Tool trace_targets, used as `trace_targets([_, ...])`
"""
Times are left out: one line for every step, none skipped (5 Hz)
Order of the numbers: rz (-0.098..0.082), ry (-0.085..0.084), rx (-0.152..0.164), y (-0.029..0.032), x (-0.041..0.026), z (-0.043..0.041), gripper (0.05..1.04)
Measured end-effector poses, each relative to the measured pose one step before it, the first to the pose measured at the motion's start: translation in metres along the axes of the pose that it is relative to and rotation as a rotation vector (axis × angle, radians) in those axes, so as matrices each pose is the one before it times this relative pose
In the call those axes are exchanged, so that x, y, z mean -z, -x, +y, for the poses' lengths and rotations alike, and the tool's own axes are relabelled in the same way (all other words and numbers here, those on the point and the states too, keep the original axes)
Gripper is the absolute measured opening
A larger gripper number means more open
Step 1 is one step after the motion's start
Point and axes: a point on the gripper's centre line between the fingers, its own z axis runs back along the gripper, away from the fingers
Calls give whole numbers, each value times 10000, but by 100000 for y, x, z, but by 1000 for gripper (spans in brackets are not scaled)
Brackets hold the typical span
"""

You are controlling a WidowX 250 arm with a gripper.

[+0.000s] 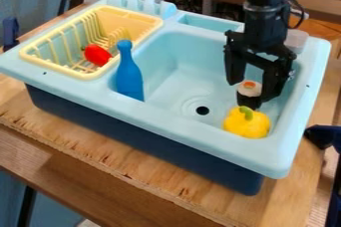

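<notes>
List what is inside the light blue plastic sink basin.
A blue toy bottle, a yellow toy pepper, and a small white thing with an orange top, by the black gripper. The near rim hides the bottle's base.

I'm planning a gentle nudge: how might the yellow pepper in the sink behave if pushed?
The yellow pepper would probably rock or roll unevenly, since its sides are rounded and lobed. Its smooth skin might slip against the smooth sink. It looks like a plastic toy, so it is likely light.
</notes>
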Motion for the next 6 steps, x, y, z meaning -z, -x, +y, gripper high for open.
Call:
trace_targets([236,-242,-102,497,490,407,1001])
trace_targets([143,-20,-11,370,300,88,1001])
trace_targets([186,90,53,328,968,-151,1001])
trace_targets([98,179,98,-160,1083,91,1001])
trace_targets([-135,76,-11,-682,170,360,948])
trace_targets([-281,-6,-116,-549,-192,645,676])
